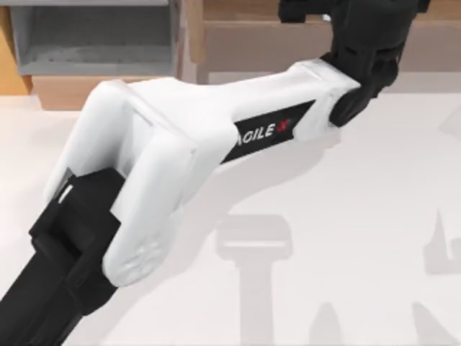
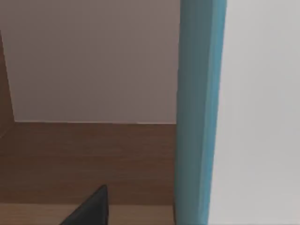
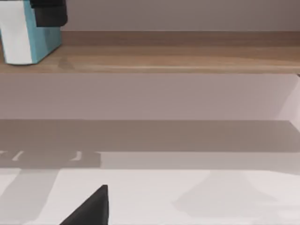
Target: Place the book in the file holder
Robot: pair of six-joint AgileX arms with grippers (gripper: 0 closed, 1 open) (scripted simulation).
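The left gripper (image 3: 47, 13) is at the book (image 3: 28, 40) standing on the brown shelf (image 3: 164, 58), but I cannot tell if its jaws hold it yet; next, carry the book left to the file holder (image 1: 94, 43).

Left arm (image 1: 180, 144) stretched diagonally from the table's lower left up toward the top right, white links with black wrist at the far end. Left gripper (image 1: 338, 14) sits at the top edge, over the far side of the table. Right gripper: one dark fingertip (image 3: 91, 208) shows in its wrist view.
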